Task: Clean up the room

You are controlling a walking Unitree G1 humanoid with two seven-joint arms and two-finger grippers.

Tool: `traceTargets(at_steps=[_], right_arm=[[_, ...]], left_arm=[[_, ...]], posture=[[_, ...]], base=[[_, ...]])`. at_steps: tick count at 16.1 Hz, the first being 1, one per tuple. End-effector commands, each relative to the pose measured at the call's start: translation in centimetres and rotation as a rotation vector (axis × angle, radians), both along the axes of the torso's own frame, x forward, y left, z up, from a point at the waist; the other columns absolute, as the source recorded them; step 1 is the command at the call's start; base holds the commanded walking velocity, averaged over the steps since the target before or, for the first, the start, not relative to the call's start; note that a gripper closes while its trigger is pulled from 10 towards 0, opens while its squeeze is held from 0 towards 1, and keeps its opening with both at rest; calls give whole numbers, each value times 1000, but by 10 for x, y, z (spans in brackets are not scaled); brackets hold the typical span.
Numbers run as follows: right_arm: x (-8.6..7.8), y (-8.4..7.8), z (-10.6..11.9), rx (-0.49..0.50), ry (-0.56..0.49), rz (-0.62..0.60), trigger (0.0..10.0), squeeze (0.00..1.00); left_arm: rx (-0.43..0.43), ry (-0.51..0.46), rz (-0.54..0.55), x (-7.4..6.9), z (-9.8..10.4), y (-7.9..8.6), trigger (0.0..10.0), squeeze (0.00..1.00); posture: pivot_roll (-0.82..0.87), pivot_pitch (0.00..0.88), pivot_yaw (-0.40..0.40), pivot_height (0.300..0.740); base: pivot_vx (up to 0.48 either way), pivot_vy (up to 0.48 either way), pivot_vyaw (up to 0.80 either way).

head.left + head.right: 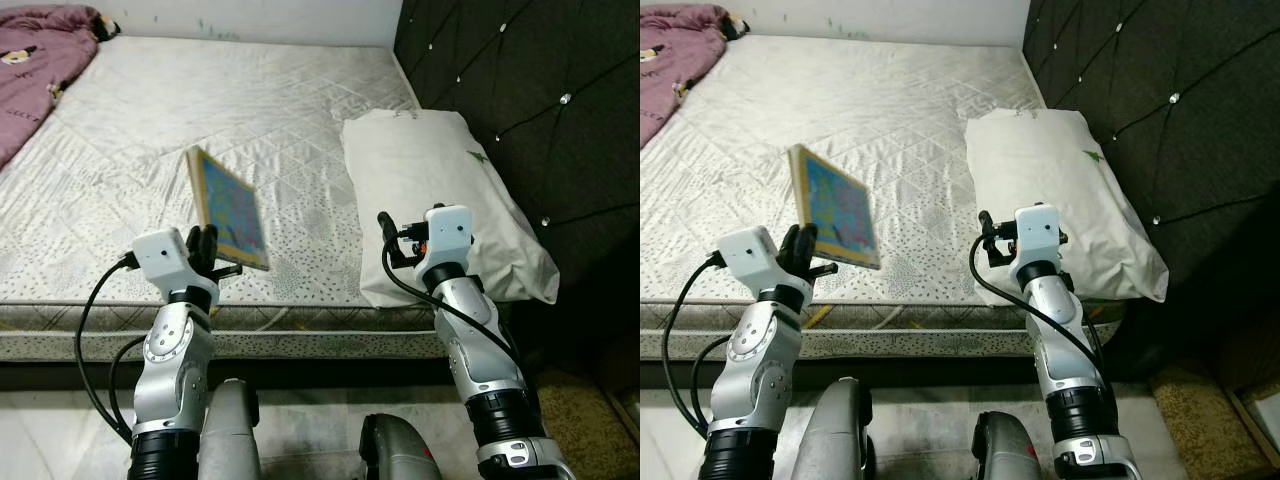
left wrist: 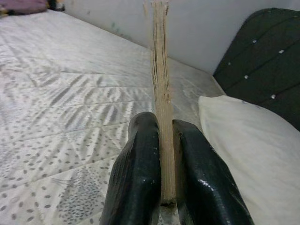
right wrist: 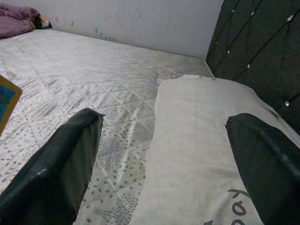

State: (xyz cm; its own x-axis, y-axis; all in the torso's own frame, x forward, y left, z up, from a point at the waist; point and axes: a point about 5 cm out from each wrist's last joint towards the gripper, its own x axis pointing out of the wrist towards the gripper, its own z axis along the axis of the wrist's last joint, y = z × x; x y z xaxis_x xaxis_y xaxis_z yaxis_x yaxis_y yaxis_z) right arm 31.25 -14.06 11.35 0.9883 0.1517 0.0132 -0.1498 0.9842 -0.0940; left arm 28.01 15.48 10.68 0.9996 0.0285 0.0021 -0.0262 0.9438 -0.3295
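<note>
Book lifted over the mattress [image 1: 150, 150].
Your left gripper [image 2: 161, 154] clenches the book [image 1: 228, 208]; your right gripper [image 3: 164, 164] gapes wide, probably above the pillow [image 1: 430, 190].

Thin colourful book [image 1: 228, 208], upright on edge, above bed's near edge

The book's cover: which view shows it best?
The left eye view: the book, held upright in the left hand, shows its blue cover. The left wrist view gives only its page edge; the right wrist view, one corner.

Your left gripper [image 1: 207, 247] is raised and clamped on something thin — your right gripper [image 3: 164, 159] is raised too, fingers spread wide.
</note>
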Motion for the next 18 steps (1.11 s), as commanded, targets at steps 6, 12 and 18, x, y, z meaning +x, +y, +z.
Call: traceTargets(at_steps=[6,12,18], right_arm=[[2,-1,4,-15,-14,9,10000,0],[4,0,6,-22,-21,9,10000,0],[4,0,5,-19,-19,24,10000,0]], left_arm=[[-23,-88,-22,4,16,-8,10000,0],[-29,-93,-40,8,18,-12,10000,0],[-31,-68,-11,9,14,-11,10000,0]], posture=[[-112,0,-32,645],[-117,0,-32,645],[-118,0,-34,640]], base=[[309,0,0],[480,0,0],[129,0,0]])
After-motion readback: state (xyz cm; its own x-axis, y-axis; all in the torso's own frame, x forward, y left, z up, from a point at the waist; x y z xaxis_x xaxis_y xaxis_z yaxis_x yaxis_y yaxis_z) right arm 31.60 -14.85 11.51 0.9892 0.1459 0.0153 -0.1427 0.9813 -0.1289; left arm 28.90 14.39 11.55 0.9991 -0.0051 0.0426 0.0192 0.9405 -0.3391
